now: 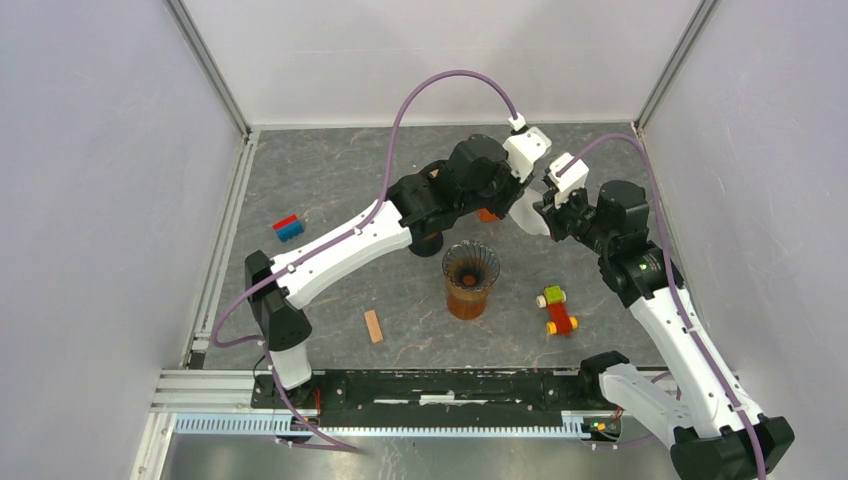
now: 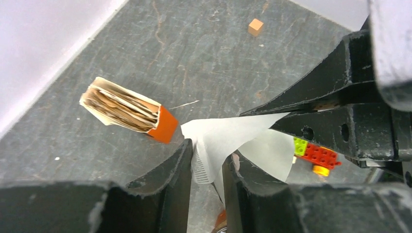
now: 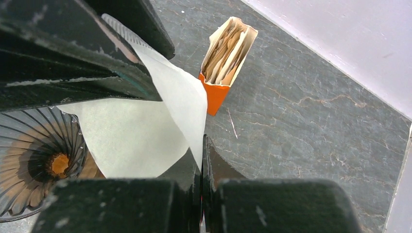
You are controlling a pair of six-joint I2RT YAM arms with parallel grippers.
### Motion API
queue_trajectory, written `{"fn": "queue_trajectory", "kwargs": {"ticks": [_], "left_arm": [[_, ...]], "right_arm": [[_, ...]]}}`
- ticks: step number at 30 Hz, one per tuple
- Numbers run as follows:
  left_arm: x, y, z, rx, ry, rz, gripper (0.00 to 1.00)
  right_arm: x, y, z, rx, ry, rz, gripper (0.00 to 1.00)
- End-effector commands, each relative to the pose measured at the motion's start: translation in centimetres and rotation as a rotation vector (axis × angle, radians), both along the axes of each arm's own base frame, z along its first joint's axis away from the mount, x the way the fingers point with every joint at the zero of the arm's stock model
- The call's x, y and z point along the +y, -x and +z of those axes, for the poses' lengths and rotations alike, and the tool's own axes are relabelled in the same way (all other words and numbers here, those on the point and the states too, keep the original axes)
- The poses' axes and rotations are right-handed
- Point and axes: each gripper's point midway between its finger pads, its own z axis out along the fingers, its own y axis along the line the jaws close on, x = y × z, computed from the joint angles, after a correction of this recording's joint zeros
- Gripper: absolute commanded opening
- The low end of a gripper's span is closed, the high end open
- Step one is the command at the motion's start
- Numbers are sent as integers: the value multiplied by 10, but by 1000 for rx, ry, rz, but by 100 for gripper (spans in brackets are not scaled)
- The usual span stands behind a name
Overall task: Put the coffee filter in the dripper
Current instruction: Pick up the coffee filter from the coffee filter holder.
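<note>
The white paper coffee filter (image 2: pixel 228 138) hangs in the air between my two grippers, just behind and to the right of the dripper (image 1: pixel 471 266). The dripper is a dark ribbed cone sitting on an amber glass. My right gripper (image 3: pixel 201 145) is shut on one edge of the filter (image 3: pixel 141 131). My left gripper (image 2: pixel 210 151) has the filter's crimped seam between its fingers; the jaws stand narrowly apart with a gap still showing. In the right wrist view the dripper (image 3: pixel 39 165) lies below and to the left of the filter.
An orange box of spare filters (image 2: pixel 128 111) lies on the mat beneath the left gripper. A lego toy (image 1: pixel 556 310) sits right of the dripper and a wooden block (image 1: pixel 373 326) to its front left. A red-and-blue block (image 1: pixel 288 228) is at left, a small orange cube (image 2: pixel 255 26) farther back.
</note>
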Motion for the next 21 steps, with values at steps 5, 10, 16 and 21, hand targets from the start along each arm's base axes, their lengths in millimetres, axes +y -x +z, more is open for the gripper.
{"fn": "queue_trajectory", "kwargs": {"ticks": [5,10,16,21], "left_arm": [[-1,-9,18,-213,-83,58,24],[0,-12,16,-219,-86,83,14],[10,-15,22,-232,-70,130,2],[8,-9,22,-207,-44,114,2]], "right_arm": [[2,-4,17,-39,-24,-6,0],[11,0,16,-24,-63,36,0],[12,0,19,-21,-84,30,0],[12,-3,20,-17,-94,22,19]]}}
